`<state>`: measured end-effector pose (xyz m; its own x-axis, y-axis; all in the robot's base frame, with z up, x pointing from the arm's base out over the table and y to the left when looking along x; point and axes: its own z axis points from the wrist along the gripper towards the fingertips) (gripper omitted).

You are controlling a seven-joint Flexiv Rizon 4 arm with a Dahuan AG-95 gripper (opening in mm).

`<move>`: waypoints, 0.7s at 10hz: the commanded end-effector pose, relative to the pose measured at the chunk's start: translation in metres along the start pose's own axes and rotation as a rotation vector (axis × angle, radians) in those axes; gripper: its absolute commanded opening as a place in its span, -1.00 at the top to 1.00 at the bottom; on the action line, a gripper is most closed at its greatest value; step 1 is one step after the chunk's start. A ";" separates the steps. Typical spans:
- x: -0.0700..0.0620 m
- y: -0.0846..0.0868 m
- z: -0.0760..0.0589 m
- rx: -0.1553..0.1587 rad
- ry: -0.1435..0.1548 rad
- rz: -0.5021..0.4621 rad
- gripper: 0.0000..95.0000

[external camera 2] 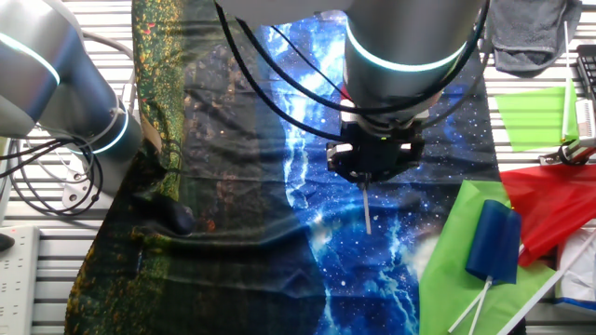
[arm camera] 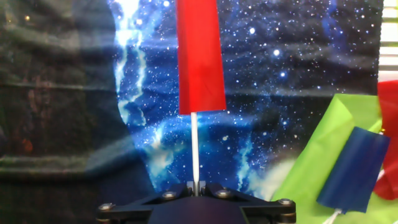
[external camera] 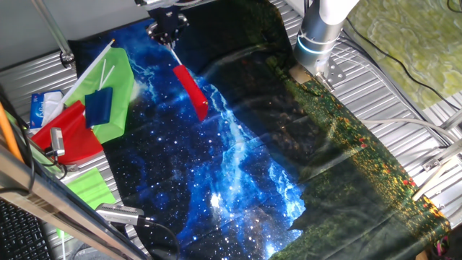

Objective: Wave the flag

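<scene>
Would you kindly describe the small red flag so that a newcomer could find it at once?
Over the starry blue galaxy cloth, find the black two-finger gripper. It is shut on the thin white stick of the small bright red cloth flag. The other flags, lime-green, dark blue and larger red, lie piled at the cloth's edge.

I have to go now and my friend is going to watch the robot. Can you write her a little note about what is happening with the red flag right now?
Gripper: shut on the white stick of the flag, held up above the starry cloth.
Flag: its red cloth points away from the hand, out over the blue part of the cloth.
Other flags: the lime-green flag with the blue flag on it, and the larger red flag, lie to the side, untouched.
Done: the flag is picked up.
Left: the waving. One moment cannot show whether it has started.
</scene>
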<state>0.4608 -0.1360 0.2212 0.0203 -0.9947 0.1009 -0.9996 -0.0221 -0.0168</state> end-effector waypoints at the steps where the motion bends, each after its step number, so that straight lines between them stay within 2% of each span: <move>1: 0.001 -0.002 0.001 -0.417 -0.014 1.015 1.00; 3: 0.001 -0.002 0.001 -0.436 -0.018 1.111 1.00; 5: 0.001 -0.002 0.000 -0.455 -0.010 1.255 1.00; 7: 0.001 -0.002 0.001 -0.510 -0.034 1.369 1.00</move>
<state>0.4625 -0.1370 0.2210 -0.3818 -0.9143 0.1351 -0.9111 0.3969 0.1116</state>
